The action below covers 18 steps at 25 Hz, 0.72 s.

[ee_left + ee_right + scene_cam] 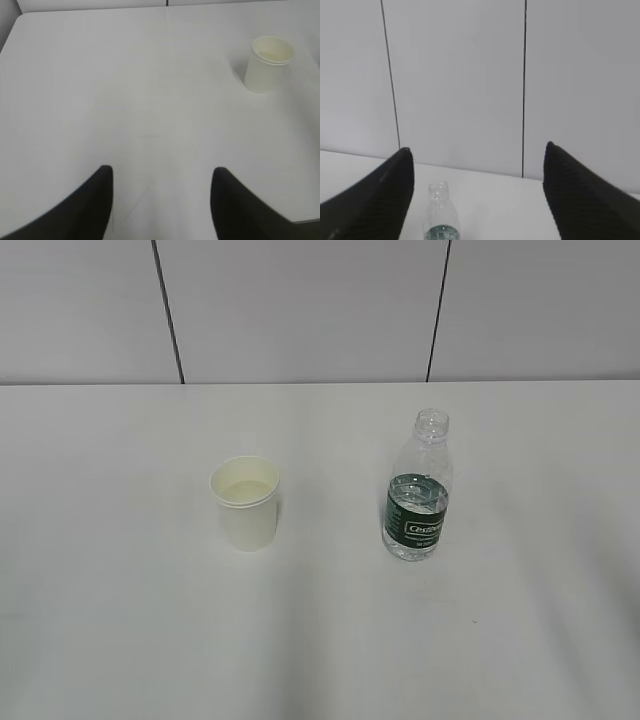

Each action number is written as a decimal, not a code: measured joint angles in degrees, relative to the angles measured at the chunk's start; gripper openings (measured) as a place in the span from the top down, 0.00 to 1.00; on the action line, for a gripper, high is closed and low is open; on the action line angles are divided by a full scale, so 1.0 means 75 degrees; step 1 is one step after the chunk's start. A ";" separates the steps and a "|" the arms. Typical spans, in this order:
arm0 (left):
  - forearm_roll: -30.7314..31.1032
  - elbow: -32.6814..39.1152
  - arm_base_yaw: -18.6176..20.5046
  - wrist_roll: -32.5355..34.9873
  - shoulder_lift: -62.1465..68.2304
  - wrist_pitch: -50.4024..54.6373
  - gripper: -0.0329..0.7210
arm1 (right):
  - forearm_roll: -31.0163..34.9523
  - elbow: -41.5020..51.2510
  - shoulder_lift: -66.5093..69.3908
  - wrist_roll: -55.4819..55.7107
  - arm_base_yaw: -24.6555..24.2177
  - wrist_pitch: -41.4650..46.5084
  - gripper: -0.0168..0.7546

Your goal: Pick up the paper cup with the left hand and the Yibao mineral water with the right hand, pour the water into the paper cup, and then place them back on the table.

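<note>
Exterior, paper cup (245,503): upright on the table (100,590), left of centre; rolled rim, pale inside. Whether it holds liquid I cannot tell.
Exterior, Yibao mineral water (417,487): upright, right of the cup and well apart from it; no cap, green label band low on the body, water standing at about the label's top.
Exterior, arms: neither shows here.
Left wrist, left hand (161,192): both fingers partly open, nothing between them, low over bare table.
Left wrist, cup (267,64): far off to the upper right, not lined up with the gap.
Right wrist, right hand (478,172): fingers wide apart, empty, held high and pointing at the wall panels.
Right wrist, bottle (441,214): below and ahead, nearer the left finger than the middle of the gap; only neck, shoulder and top of the label visible.
Handling, cup: likely very light with a thin wall that crushes easily; take it at mid-height with a gentle squeeze, below the rim.
Handling, bottle: part full, so moderate weight; thin ribbed plastic will flex and may be slick. Best grip looks like the label band or the ribs just above it. Open mouth: keep upright until over the cup.
</note>
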 joint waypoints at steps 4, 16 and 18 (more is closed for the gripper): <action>0.0000 0.0000 0.0000 0.0000 0.0000 0.0000 0.39 | 0.0000 -0.0605 0.0000 0.0000 0.0000 -0.0186 0.21; -0.0006 0.0000 0.0000 0.0000 0.0000 0.0000 0.42 | 0.0021 -0.1493 0.0000 -0.0495 0.0000 0.0289 0.21; -0.0006 0.0000 0.0000 0.0000 0.0000 0.0000 0.42 | 0.0919 -0.1637 0.0000 -0.1524 0.0000 0.0508 0.21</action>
